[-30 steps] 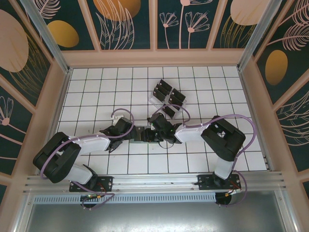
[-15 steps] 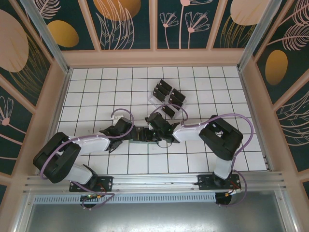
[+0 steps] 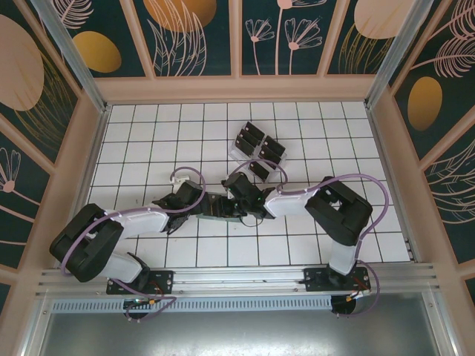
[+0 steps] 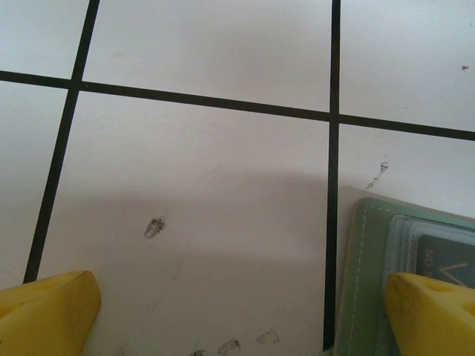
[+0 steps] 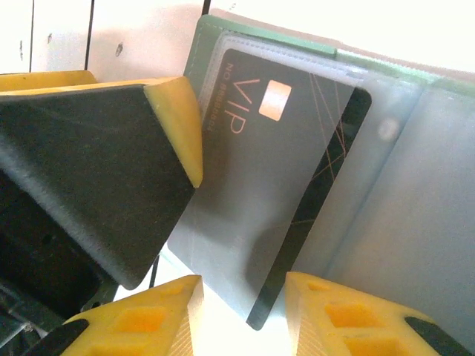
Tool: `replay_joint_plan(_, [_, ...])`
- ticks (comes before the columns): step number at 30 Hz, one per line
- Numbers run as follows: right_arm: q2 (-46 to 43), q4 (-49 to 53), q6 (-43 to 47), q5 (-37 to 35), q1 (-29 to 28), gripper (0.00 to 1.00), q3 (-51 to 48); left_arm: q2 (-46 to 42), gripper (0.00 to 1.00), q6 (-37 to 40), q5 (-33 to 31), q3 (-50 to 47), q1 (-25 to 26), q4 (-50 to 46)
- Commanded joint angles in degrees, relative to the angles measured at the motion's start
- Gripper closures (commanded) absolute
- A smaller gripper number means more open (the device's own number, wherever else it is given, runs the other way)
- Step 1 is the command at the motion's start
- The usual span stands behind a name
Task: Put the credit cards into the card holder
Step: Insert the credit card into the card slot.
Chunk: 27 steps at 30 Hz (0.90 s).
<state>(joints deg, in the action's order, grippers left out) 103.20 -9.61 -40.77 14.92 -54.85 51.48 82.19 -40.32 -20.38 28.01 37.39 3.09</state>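
The green card holder (image 5: 415,245) lies open on the white tiles between the two arms, near the clear rack (image 3: 256,148) with the other cards. One black card (image 5: 282,170) seems partly under the clear pocket, though the glare makes its depth hard to judge. The right gripper (image 5: 241,320) is narrow, and the card's free corner sits in the gap, apparently unpinched. The left gripper (image 4: 237,315) is wide open, with one finger (image 4: 430,311) over the holder's edge. A skewed push could jam the card against the pocket seam or buckle the plastic. If that finger lifts, the holder may slide and the card could slip out.
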Motion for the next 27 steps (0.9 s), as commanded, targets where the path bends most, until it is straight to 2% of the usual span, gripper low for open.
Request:
replay_joint_plan(1, [-6.35, 1.9, 1.74, -1.78, 0.5, 0.65, -0.19, -0.72, 0.02, -1.99, -0.08, 0.07, -0.42, -3.44])
replay_joint_plan(7, [-12.16, 6.77, 4.1, -5.11, 3.63, 0.64, -1.6, -3.15, 0.01, -3.67, -5.2, 3.68, -0.46, -8.09])
replay_joint_plan(12, [-10.94, 9.5, 6.76, -6.31, 6.07, 0.63, -0.76, -6.13, 0.01, -4.22, -8.15, 5.97, -0.45, -10.85])
replay_joint_plan(18, [-7.14, 11.77, 8.91, -7.88, 5.84, 0.62, 1.77, -9.23, 0.02, -2.64, -6.84, 6.6, -0.43, -11.44])
replay_joint_plan(27, [-4.3, 14.06, 10.01, -10.14, 5.63, 0.62, 3.46, -9.33, 0.01, -1.0, -4.47, 5.49, -0.42, -10.71])
